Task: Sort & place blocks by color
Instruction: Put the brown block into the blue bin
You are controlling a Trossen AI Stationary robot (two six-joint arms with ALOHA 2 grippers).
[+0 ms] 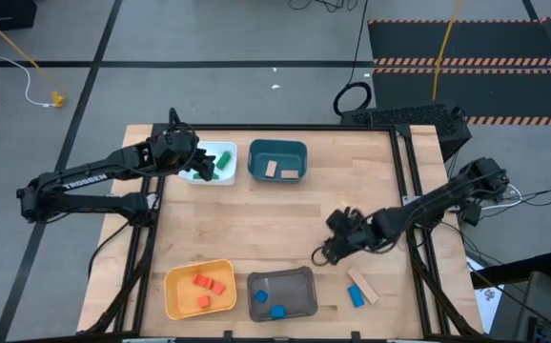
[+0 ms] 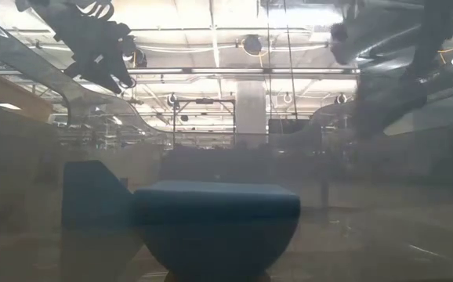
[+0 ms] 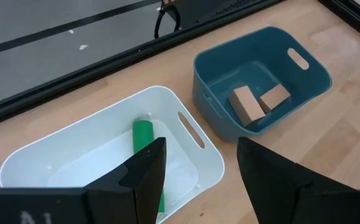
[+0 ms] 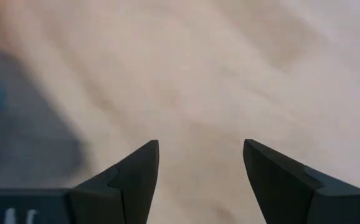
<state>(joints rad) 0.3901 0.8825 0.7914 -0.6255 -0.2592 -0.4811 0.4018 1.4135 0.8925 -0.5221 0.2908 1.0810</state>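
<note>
Two loose blocks remain on the table — a blue cube (image 1: 356,296) touching a tan wooden bar (image 1: 362,284). Both grippers are spread and empty: left gripper (image 1: 202,164) over the white plastic bin (image 1: 220,177), right gripper (image 1: 325,251) beside the grey bin (image 1: 282,283). Risk — grabbing one block could drag its neighbour.

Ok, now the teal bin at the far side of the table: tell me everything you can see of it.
The teal bin is a rounded rectangular tub, plastic by its look, with a slot handle in each short wall. It stands upright on the wooden table, near the far edge, just beside the white bin; whether they touch is unclear. Two tan blocks lie inside it, close together. No gripper touches it.
</note>
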